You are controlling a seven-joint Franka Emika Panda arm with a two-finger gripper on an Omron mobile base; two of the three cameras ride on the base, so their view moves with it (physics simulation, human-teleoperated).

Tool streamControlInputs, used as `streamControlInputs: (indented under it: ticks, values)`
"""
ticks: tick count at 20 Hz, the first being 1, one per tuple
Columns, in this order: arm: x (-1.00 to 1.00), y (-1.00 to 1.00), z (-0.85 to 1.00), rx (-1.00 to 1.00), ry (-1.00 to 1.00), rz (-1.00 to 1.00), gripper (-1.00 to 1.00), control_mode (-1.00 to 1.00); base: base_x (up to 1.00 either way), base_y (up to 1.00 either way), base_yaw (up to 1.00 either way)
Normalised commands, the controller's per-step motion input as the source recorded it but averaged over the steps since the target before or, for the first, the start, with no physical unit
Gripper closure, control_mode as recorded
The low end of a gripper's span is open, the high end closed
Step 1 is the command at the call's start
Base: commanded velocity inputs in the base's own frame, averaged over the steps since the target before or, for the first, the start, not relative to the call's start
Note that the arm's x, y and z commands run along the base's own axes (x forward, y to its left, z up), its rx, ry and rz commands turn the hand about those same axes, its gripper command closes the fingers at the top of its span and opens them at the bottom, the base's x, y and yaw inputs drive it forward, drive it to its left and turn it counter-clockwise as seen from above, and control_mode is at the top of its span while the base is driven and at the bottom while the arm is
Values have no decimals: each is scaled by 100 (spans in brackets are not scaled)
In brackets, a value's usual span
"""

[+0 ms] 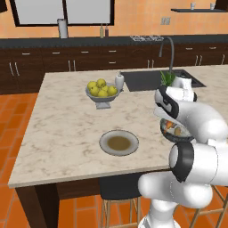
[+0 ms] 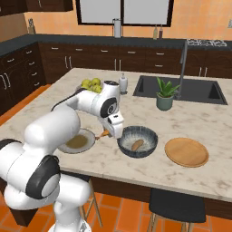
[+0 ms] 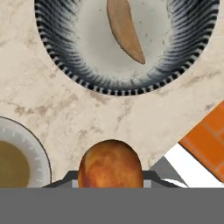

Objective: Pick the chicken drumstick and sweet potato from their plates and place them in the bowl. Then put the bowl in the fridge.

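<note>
Left to right in your right base view: the grey plate [image 2: 78, 142] with the brownish centre sits on the marble counter [image 2: 199, 120] at far left, half behind the arm. Next, the gripper [image 2: 110, 132] hangs low over the bare counter between that plate and the bowl [image 2: 137, 141]. It's closed on the chicken drumstick [image 2: 105, 133]; you see the orange tip poking out to the left of the fingers. In your hand view the chicken drumstick [image 3: 110, 164] sits rounded and orange-brown right between the fingers, above marble, with the plate rim [image 3: 36, 151] to the left and the bowl [image 3: 127, 46] above it.

Then the bowl itself, upright, dark striped outside, pale inside. The sweet potato [image 2: 137, 145] already lies in it; in the hand view the sweet potato is a tan tapered piece on the pale floor. Right of the bowl, just beside it, is the flat wood plate [image 2: 186, 152], bare.

Further back: the fruit bowl [image 2: 91, 84] with yellow fruit behind the arm, a small white bottle [image 2: 123, 83], the dark sink [image 2: 182, 89], a potted plant [image 2: 165, 94] at its front edge.

Your left base view has the grey plate [image 1: 119, 143] in plain sight mid-counter; the bowl [image 1: 174, 130] is mostly hidden by the arm.
</note>
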Motion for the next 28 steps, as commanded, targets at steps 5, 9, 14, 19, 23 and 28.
streamControlInputs:
  ticks: [5, 9, 14, 19, 23, 28]
  values:
    - [30, -100, -3, 10, 14, -13, 100, -100, 0, 0, 0]
    - [59, -99, -18, 12, 7, 0, 100, -100, 0, 0, 0]
    - [84, -57, -39, 2, 7, 1, 100, -100, 0, 0, 0]
    - [63, 0, -54, -2, 2, 0, 100, -100, 0, 0, 0]
    - [20, -7, -78, -1, 4, 0, -100, -100, 0, 0, 0]
    - [-8, 0, -14, 0, 0, 0, -100, -100, 0, 0, 0]
